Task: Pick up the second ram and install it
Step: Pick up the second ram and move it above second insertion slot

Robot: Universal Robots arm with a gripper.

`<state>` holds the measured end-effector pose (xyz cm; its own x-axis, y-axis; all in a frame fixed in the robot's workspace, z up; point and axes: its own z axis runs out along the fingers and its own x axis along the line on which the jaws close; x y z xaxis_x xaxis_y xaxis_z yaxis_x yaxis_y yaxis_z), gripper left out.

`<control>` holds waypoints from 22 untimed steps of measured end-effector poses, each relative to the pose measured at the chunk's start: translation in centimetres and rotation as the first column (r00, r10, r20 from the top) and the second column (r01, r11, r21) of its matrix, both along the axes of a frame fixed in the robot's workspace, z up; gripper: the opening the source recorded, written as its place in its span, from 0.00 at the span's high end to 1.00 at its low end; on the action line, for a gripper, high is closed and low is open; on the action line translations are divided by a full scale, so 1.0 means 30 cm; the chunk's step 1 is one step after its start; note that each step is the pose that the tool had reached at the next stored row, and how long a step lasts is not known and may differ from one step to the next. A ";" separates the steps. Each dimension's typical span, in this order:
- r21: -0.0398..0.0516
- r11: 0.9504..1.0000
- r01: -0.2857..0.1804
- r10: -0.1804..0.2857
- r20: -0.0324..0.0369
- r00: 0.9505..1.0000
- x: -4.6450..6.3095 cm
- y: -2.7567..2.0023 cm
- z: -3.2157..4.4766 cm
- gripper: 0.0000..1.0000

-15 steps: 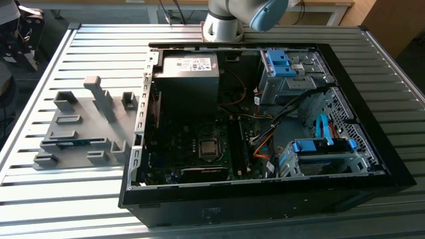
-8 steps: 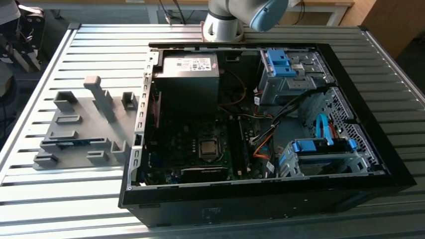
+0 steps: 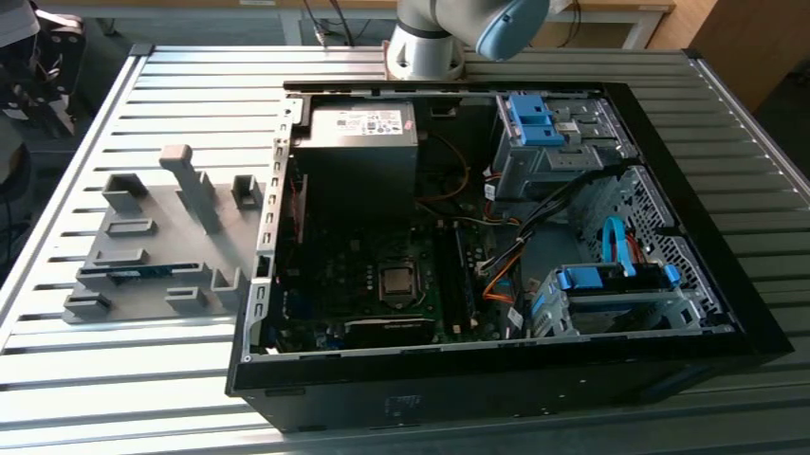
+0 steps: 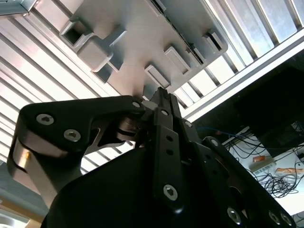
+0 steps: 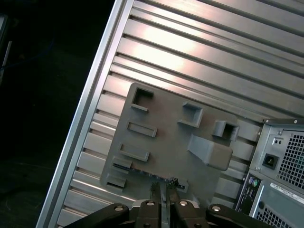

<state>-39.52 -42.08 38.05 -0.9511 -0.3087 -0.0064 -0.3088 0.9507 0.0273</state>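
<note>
While the gripper (image 5: pixel 162 189) is hovering over the grey holder plate (image 5: pixel 161 137), we are logging its two fingers as nearly drawn together, tips not touching, with nothing pinched between them; both wrist views are agreeing on this.

Position: the second ram (image 3: pixel 133 274) is standing on its long edge, held in slots at its ends, on the holder plate, on the half of the plate away from the PC case (image 3: pixel 506 237) and well apart from the plate's tall post (image 3: pixel 190 190). The holder plate itself is sitting on the slotted table (image 3: pixel 76 379), just beside the case wall. In the first wrist view we are reading the thin dark strip along the plate edge nearest the fingertips as possibly the same stick, but we are not certain of that.

Handling, as we are judging it: the stick is looking light, thin and stiff, so weight is not worrying us. Twisting or a skewed squeeze is, since a board like this is likely cracking rather than bending. We are favouring a hold across its two flat faces near the middle of its length, staying off the contact edge. Its smooth faces are probably giving little friction, so a centred, square grip is mattering.
</note>
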 end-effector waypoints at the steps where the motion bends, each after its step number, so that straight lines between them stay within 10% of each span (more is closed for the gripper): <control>1: 0.000 1.000 -0.001 0.001 0.000 1.000 0.000 0.000 0.000 0.84; 22: 0.000 0.998 -0.055 0.055 0.000 0.998 0.000 0.000 0.000 0.89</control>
